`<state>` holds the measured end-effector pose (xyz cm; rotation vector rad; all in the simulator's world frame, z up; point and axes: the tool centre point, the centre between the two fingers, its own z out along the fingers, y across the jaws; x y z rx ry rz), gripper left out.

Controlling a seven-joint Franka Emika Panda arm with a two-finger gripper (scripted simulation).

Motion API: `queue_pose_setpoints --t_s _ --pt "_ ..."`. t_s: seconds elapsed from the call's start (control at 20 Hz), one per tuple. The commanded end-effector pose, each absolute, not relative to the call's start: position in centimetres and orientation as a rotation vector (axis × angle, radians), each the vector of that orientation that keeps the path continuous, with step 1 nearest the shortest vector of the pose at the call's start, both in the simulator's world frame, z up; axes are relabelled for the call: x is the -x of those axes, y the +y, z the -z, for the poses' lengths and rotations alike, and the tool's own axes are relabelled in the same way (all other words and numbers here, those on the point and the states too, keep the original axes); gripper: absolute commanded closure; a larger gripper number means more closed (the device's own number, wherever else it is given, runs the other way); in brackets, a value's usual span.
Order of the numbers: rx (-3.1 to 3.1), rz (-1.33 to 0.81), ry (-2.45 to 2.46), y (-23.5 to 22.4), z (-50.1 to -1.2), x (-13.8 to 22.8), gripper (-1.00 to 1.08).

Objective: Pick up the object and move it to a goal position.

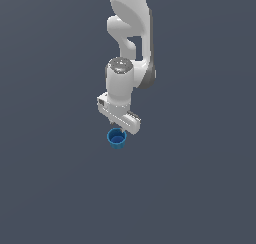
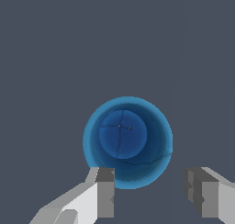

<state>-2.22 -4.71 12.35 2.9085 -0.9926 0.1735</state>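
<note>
The object, a small bright blue round cup (image 1: 116, 138), stands upright on the dark grey floor with its hollow mouth facing up. My gripper (image 1: 119, 127) hangs just above it, pointing down. In the wrist view I look straight into the cup (image 2: 126, 136). My gripper (image 2: 149, 187) is open and empty. Its two fingers stand apart, and one grey fingertip (image 2: 105, 186) overlaps the cup's rim in the picture. The other fingertip (image 2: 199, 193) is off to the cup's side. The cup's centre is offset from the gap between the fingers.
The white arm (image 1: 131, 33) rises from the gripper to the top of the exterior view. A plain dark grey floor (image 1: 200, 188) lies all around the cup.
</note>
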Motion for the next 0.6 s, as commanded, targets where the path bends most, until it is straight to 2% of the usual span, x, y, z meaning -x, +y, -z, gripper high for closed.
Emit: queue_pose_setpoints --t_s 0.0,0.55 --pt "-2.872 -0.197 -1.09 -5.1 -12.0 2.4 -0.2" --pt "-2.7 -0.297 -1.465 -6.6 -10.6 3.5 -0.2"
